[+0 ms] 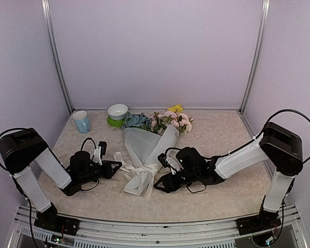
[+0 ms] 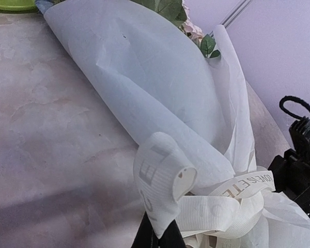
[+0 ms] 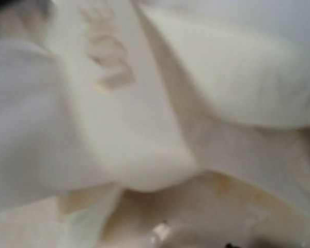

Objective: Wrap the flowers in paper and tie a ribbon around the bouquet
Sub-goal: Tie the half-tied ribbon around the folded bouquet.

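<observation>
The bouquet lies on the table, its flowers pointing to the back and its white paper cone narrowing toward the front. The cream ribbon with dark lettering is looped around the narrow part. My left gripper is shut on a ribbon end that curls up over its tips; the top view shows this gripper just left of the ribbon. My right gripper sits right of the cone's lower end. In the blurred right wrist view the ribbon fills the frame and hides the fingers.
A light blue mug stands at the back left. Beside it, a white bowl rests on a green saucer, close to the flower heads. Pale lavender walls enclose the table on three sides.
</observation>
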